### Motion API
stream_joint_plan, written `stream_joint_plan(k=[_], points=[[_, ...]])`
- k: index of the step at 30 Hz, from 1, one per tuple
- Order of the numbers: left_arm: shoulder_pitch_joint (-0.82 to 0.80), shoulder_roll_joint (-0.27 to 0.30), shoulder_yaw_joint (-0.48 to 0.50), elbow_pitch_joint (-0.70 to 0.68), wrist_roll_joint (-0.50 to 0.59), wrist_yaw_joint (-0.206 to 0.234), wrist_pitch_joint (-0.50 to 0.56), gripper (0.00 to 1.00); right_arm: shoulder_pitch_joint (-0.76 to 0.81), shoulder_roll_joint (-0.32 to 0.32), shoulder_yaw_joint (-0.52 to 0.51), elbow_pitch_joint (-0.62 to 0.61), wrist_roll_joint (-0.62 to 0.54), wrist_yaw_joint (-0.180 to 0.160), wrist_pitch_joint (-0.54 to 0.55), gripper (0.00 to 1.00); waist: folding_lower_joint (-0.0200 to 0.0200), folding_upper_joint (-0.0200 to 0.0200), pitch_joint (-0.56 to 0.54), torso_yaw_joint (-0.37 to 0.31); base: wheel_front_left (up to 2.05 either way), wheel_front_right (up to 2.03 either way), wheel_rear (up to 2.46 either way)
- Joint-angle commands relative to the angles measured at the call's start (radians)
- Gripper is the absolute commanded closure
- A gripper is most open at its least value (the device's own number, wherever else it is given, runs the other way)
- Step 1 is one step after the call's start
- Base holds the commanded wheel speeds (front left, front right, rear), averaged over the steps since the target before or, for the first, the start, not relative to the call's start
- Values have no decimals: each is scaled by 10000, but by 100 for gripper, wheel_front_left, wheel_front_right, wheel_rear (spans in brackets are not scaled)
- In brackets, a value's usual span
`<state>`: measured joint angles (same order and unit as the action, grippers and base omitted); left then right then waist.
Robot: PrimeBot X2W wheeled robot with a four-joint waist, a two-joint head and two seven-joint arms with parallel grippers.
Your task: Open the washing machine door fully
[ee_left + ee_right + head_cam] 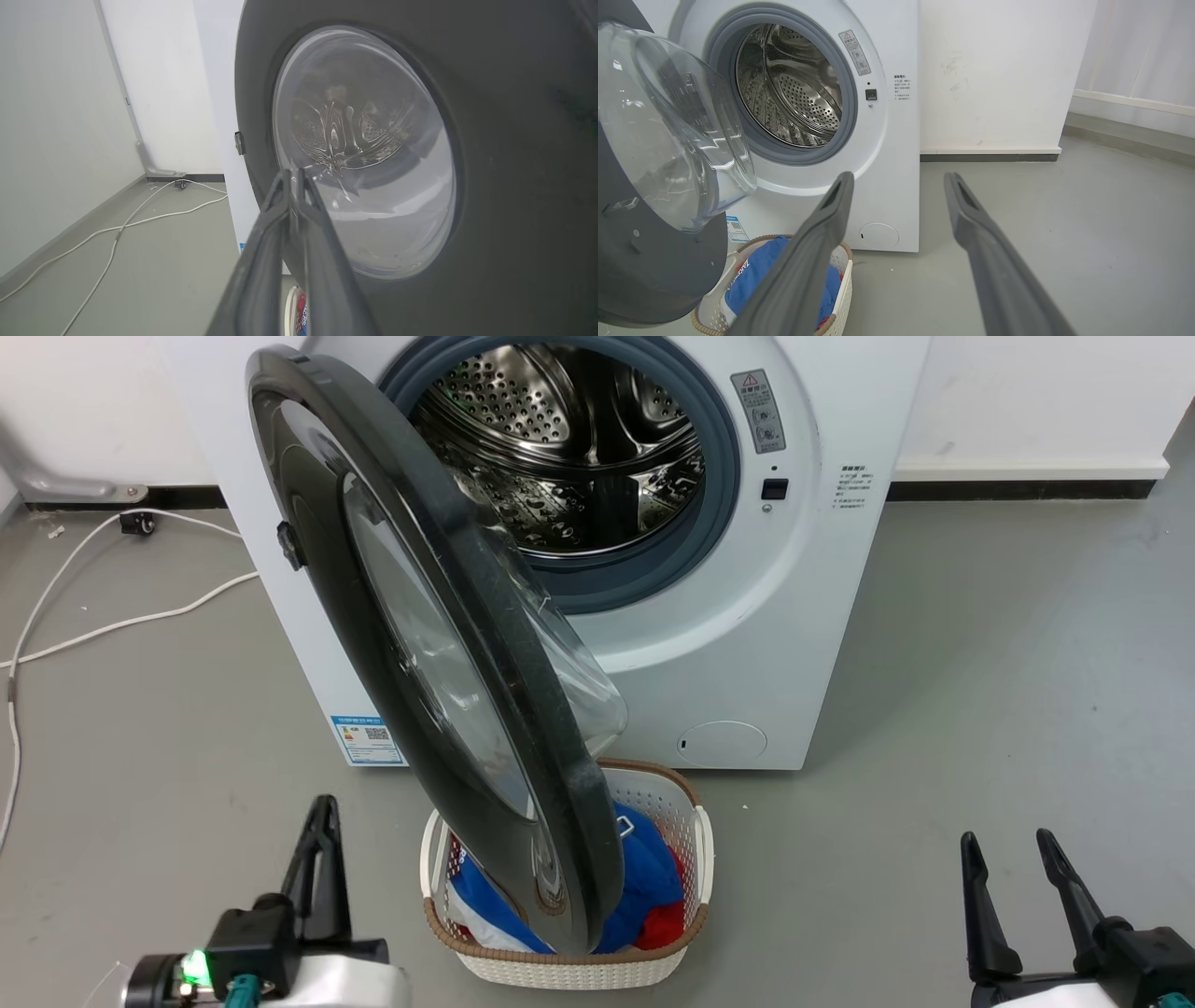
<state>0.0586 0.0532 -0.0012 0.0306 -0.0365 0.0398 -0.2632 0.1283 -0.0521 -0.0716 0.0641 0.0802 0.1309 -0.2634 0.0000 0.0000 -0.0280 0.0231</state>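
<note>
While the washing machine door (448, 644) hangs swung out over the laundry basket (597, 975), I see my left gripper (324, 807) near its outer face, fingers pressed together. My right gripper (1007, 840) sits well apart, fingers spread.

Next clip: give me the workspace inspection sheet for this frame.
Surface: grey floor, hard and smooth.
Job's things: washing machine door stands partly open, its lower edge over the basket; not fully open.
Clutter: laundry basket holding blue and red clothes, before the machine.
Grippers: left gripper jaws shut, empty, facing the door's outer side; right gripper jaws open, empty.
Cables: white cable loose on floor, left.
Surroundings: washing machine; white walls.
</note>
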Motion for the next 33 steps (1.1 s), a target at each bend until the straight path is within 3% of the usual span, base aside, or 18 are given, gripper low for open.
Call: stream_joint_plan(k=[1, 6, 12, 21, 33], points=[[-134, 54, 56, -138, 94, 57, -24, 100, 127, 31, 15, -40, 37, -2, -18, 0, 0, 0, -1, 7, 0, 0, 0], [-753, 295, 312, -1194, 294, 111, -25, 100, 133, 32, 73, -81, 147, -2, -18, 0, 0, 0, 14, 16, 0, 0, 0], [-1520, 594, -156, -2620, 644, -97, -24, 100, 184, 30, 120, -85, 218, -2, -18, 0, 0, 0, 28, -48, 0, 0, 0], [-2427, 490, -2155, -3727, 1062, -506, -24, 100, 155, 29, 190, -49, 328, -2, -18, 0, 0, 0, 80, -145, 0, 0, 0], [-3272, 210, -4809, -3585, 1114, -875, -24, 100, 35, 30, 330, 21, 348, -2, -18, 0, 0, 0, 94, -334, 0, 0, 0]])
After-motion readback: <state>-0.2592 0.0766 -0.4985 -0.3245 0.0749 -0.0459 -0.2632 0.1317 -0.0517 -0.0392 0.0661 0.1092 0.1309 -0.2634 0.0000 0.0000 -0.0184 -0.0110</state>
